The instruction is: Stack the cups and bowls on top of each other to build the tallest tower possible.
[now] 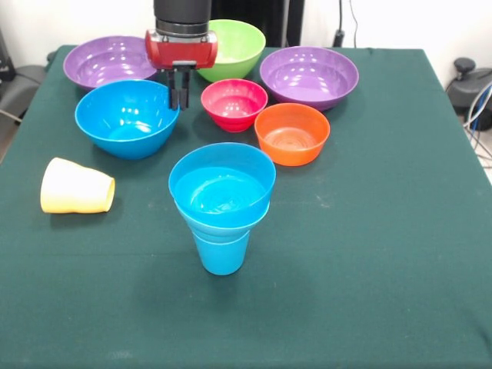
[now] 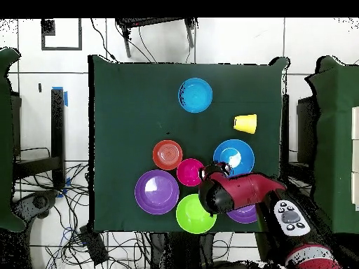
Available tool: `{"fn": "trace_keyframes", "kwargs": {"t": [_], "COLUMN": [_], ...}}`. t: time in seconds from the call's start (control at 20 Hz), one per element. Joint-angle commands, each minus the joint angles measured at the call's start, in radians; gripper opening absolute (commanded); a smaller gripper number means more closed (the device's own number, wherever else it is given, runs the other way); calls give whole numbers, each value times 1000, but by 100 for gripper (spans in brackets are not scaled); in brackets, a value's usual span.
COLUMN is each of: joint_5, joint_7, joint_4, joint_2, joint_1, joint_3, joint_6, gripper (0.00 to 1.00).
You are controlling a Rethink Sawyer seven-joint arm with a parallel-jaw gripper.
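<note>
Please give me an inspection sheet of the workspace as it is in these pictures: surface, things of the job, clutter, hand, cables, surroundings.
Surface: table under a dark green cloth.
Job's things: tower upright, blue bowls nested in a blue cup. Yellow cup on its side. Loose bowls, all upright: big blue bowl, pink-red bowl, orange bowl, lime green bowl, two purple bowls.
Clutter: nothing seen.
Hand: hand shut on the rim of the big blue bowl, on the side by the pink-red bowl.
Cables: cables on the floor around the table.
Surroundings: tiled floor, dark equipment beside the table.
</note>
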Motion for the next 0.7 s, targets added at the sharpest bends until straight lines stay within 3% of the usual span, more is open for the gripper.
{"fn": "trace_keyframes", "kwargs": {"t": [0.05, 0.3, 0.7], "joint_5": [5, 20, 56], "joint_7": [39, 43, 69], "joint_4": [-22, 30, 78], "joint_2": [-38, -164, -288], "joint_1": [28, 39, 104], "joint_3": [61, 50, -3], "joint_6": [38, 53, 81], "gripper": [0, 0, 0]}}
